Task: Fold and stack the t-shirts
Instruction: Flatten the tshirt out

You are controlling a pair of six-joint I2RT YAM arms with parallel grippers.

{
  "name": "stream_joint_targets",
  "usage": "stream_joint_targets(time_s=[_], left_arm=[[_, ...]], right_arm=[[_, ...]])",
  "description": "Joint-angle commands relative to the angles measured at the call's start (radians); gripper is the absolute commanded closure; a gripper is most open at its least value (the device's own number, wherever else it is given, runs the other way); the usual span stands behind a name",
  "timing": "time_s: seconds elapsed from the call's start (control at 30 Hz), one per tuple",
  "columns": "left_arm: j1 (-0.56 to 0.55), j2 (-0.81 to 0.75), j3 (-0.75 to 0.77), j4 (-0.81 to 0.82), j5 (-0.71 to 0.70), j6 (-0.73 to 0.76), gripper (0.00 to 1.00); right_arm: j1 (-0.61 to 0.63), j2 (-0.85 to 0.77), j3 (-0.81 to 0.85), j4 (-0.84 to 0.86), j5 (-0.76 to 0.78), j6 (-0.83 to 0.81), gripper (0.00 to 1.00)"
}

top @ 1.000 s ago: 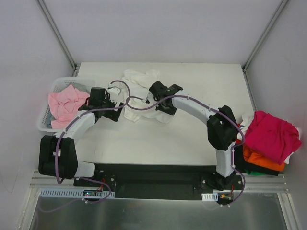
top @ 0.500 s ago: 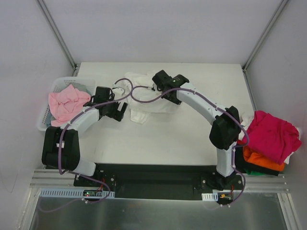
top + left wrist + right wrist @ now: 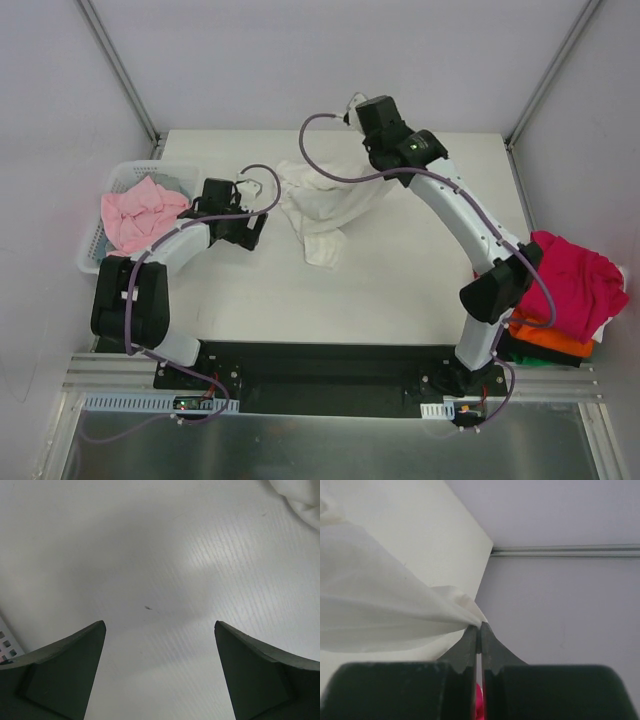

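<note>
The right gripper [image 3: 479,629], well to the right of the basket [image 3: 118,172], is pinching a corner of the white t-shirt [image 3: 325,205], which is trailing toward the basket, where the nearer left gripper [image 3: 160,625] is hovering wide open, empty, just beside its loose edge.

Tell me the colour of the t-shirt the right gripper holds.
White t-shirt, pinched in the right gripper; clearest in the right wrist view.
</note>
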Motion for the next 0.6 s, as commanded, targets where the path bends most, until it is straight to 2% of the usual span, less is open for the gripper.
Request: stream_joint_targets(time_s=[0.0,0.33,0.57], left_arm=[[-0.031,0.017,0.054,0.019,0.026,-0.002,0.09],[-0.103,0.04,0.114,0.017,0.049,0.006,0.09],[-0.204,0.054,0.136,0.011,0.052,0.007,0.09]], right_arm=[[-0.05,-0.094,0.119,0.184,0.047,-0.09,0.99],[-0.175,-0.062,0.12,0.213,0.015,-0.136,0.99],[-0.25,-0.029,0.167,0.23,0.009,-0.188,0.99]])
